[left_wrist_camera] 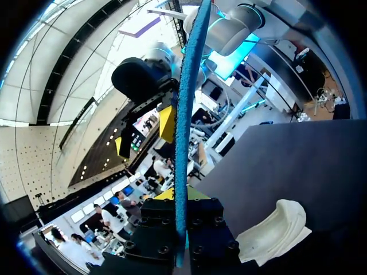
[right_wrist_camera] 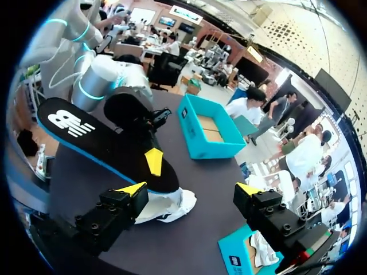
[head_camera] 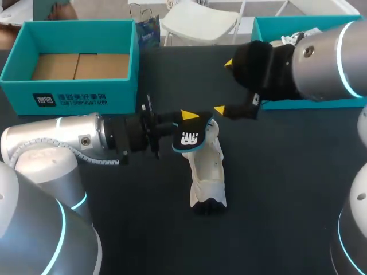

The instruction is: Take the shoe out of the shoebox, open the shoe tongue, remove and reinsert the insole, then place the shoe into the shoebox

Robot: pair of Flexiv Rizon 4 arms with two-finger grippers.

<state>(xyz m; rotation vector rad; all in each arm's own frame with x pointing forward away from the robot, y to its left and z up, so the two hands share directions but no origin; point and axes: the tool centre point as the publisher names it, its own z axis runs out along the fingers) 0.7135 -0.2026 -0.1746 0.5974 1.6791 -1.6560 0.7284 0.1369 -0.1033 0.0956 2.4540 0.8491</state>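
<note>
1. Left gripper (head_camera: 188, 117) is clamped on the insole (head_camera: 189, 138), fingers almost together with only that thin sole pinched between them. In the left wrist view it's edge-on, a blue strip running straight out from between the fingers.
2. Insole is black with a white logo and a blue edge. It's held up off the table (head_camera: 275, 189), sticking out past the left gripper's tips and over one end of the shoe (head_camera: 207, 172). Can't tell if it's actually touching the shoe.
3. Shoe is white with a dark patch at the end nearer the robot. It's on the table, out of the box, just beneath and beyond the left gripper.
4. Right gripper (head_camera: 223, 86) is spread wide and holds nothing. It hangs near the insole's free end, with one yellow tip close to it but apart.
5. Shoebox (head_camera: 74, 63) sits open at the far left corner, well apart from the shoe. A second teal box (head_camera: 269, 28) is at the far right, behind the right arm.
</note>
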